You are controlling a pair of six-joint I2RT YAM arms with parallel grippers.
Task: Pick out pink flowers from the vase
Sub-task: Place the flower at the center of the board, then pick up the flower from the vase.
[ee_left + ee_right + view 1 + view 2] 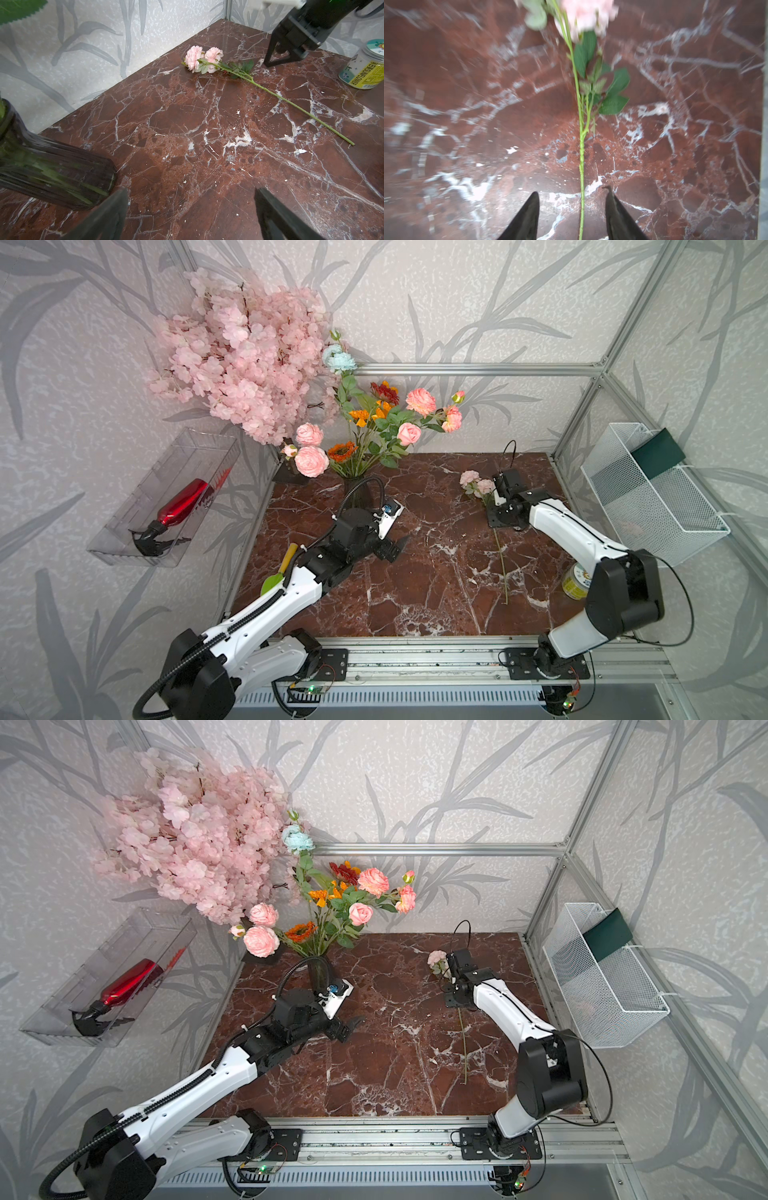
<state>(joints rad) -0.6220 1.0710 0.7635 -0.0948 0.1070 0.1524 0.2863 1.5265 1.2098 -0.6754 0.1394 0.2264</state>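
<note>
The dark ribbed vase [356,492] [52,176] stands at the back left of the marble table [415,597]. It holds a mixed bunch with several pink flowers [311,460] [420,401] [360,913]. One pink flower stem [471,481] [195,58] lies flat on the table at the right. My right gripper [572,190] [280,62] hovers over that stem, open, with the green stem [581,166] running between the jaws untouched. Just right of the vase, my left gripper [191,190] [399,545] is open wide and empty.
A big pink blossom tree [245,360] overhangs the back left corner. Orange, red and pale-blue flowers share the vase. A sunflower jar [363,64] stands by the right arm. A white mesh basket [648,497] hangs on the right wall, and a clear tray with a red spray bottle [183,502] on the left.
</note>
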